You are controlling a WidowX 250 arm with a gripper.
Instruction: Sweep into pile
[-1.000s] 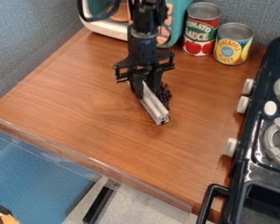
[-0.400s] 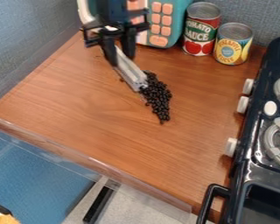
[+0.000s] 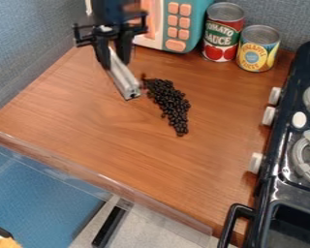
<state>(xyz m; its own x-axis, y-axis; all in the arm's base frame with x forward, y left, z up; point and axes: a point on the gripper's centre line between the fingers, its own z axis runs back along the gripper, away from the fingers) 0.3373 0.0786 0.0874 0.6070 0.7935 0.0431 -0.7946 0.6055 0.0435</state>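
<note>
Clock positions are read from the center of the camera view, unless noted.

- Tool [image 3: 115,63]: at 11 o'clock, above the counter [image 3: 86,121]. It pinches a metal bar [image 3: 124,80], which slants from the tool toward 5 o'clock.
- Dark beans [image 3: 173,104]: on the counter, grouped in an elongated heap running from 11 to 5 o'clock about its own middle. The heap's 11 o'clock end lies just beside the bar's free end.
- Red can [image 3: 223,38] and yellow can [image 3: 257,51]: upright, side by side, between 1 and 2 o'clock.
- Stove [image 3: 284,145]: along 3 o'clock.
</note>
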